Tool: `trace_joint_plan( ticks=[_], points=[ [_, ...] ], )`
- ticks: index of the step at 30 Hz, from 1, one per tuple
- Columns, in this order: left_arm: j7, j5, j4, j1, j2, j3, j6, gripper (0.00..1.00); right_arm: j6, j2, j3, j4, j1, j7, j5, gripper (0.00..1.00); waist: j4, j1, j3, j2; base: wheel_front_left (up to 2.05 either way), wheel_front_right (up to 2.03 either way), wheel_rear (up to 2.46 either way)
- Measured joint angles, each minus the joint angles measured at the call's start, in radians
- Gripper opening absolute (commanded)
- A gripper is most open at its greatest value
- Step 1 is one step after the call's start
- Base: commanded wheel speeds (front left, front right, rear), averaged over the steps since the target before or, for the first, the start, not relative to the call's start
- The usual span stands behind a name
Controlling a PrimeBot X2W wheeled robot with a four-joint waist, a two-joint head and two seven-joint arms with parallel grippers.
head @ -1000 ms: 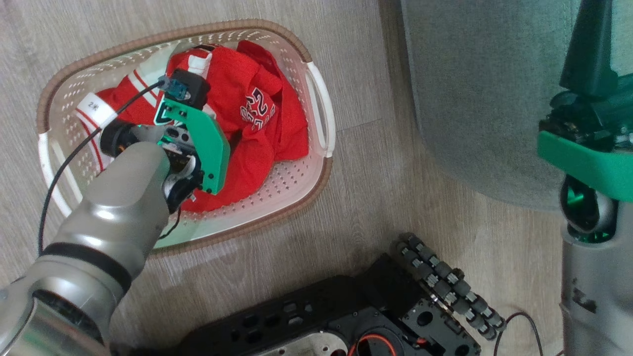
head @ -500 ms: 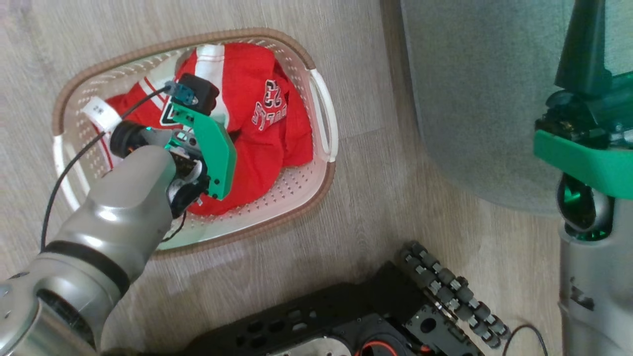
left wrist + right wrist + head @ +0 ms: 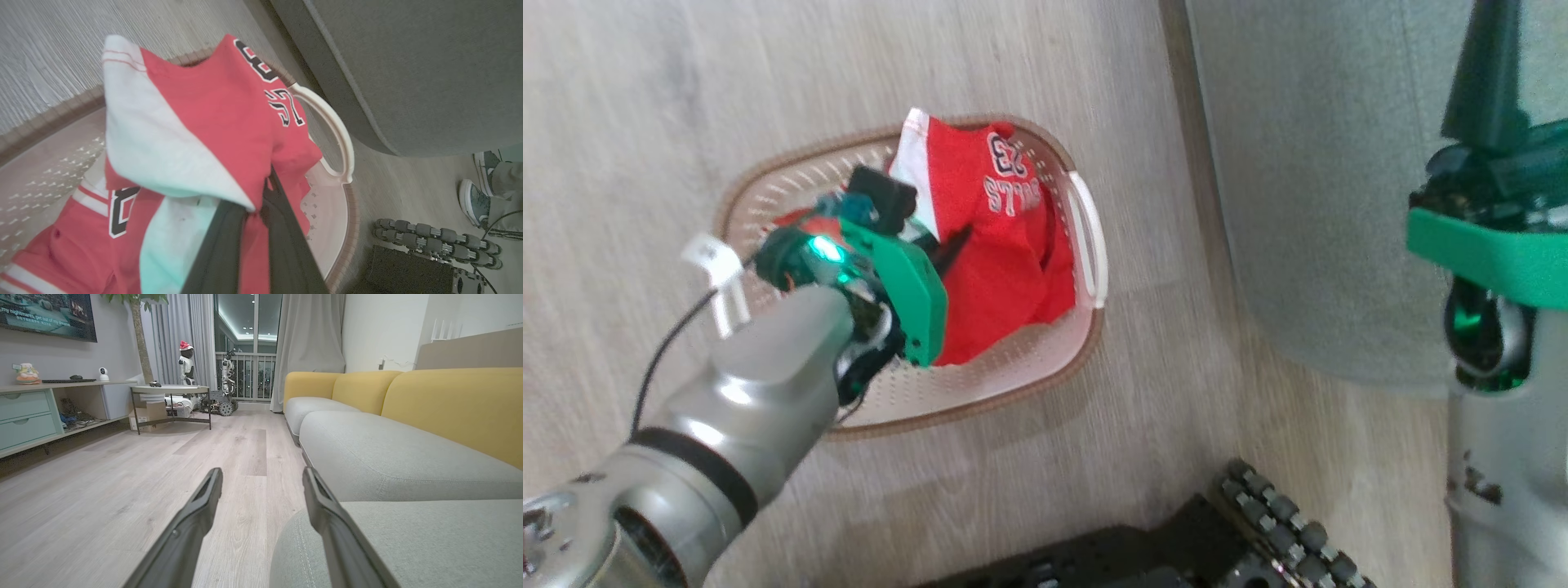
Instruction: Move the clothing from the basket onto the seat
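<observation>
The cream basket with a brown rim stands on the wood floor left of the grey-green seat. My left gripper is shut on a fold of red clothing with a white panel and black-white lettering. That garment hangs lifted over the basket. More red clothing lies on the basket's bottom. In the head view the left gripper sits over the basket's middle, with the clothing draped to its right. My right gripper is open and holds nothing, above the seat's front edge.
The robot's black base and roller wheel lie below the basket in the head view. A person's shoes stand beside the seat. Across the floor are a low table, a TV cabinet and the sofa's yellow backrest.
My left gripper has shut on a red garment and raised it out of the pile. The head camera has moved, so the basket sits further right in its picture. The right arm has risen a little.
</observation>
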Motion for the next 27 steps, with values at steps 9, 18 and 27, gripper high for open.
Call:
trace_joint_plan(
  ticks=[9,18,27],
  points=[
    [-0.114,0.006,-0.077,0.049,-0.011,-0.027,0.000,0.00,0.000,0.000,0.003,0.059,0.096,0.000,-0.023,1.00,0.061,0.0000,-0.159,0.0000,0.00,0.00,0.00],
    [-0.171,0.026,-0.163,0.098,-0.016,-0.024,0.000,0.00,0.000,0.000,0.007,0.112,0.205,0.000,0.005,1.00,0.124,0.0000,-0.326,0.0000,0.00,0.00,0.00],
    [-0.179,0.086,-0.295,0.155,-0.005,0.094,0.007,0.00,0.000,-0.002,0.049,0.162,0.323,0.000,0.057,1.00,0.172,-0.0001,-0.501,0.0001,0.00,0.00,0.00]
  ],
)
